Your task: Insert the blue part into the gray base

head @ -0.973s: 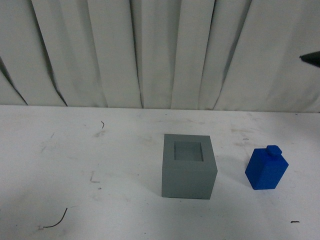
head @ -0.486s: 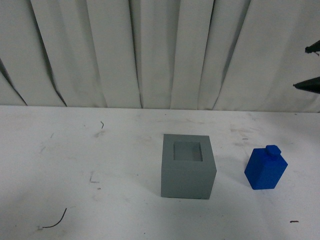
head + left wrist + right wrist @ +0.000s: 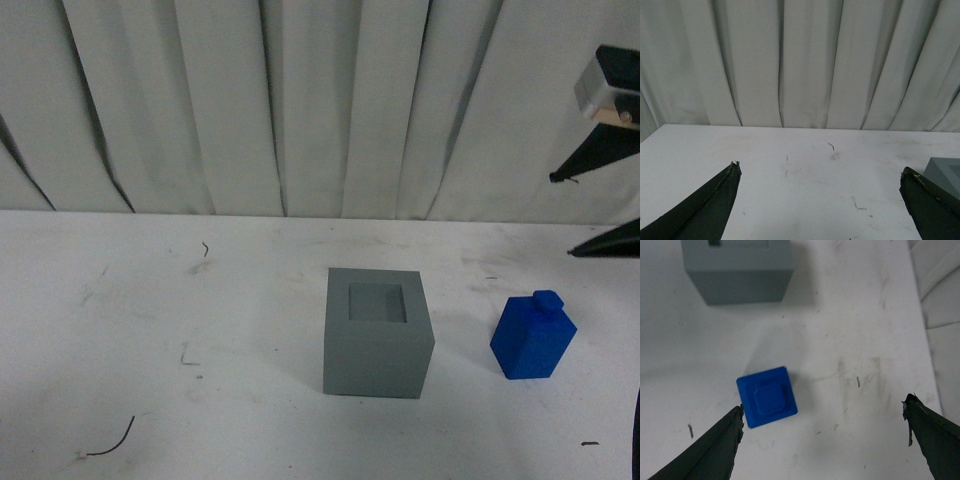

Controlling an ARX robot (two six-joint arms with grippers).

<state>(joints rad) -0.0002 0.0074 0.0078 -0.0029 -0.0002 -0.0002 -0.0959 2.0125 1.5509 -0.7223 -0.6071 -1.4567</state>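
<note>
Right fingers (image 3: 603,151) lower, wide apart

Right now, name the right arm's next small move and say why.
Probably shift sideways to centre over the blue part: the jaws stand wide open above it, but it lies close to one jaw, untouched, apart from the gray base.

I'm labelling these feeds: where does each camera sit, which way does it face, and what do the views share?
Front view: on the robot's body, facing over the table to the curtain; the open right hand shows upper right.
Left wrist view: on the left arm, looking level across the table; the open left hand frames it.
Right wrist view: on the right arm, looking down past the right hand's fingers at the blue part.
All three show the gray base.
</note>
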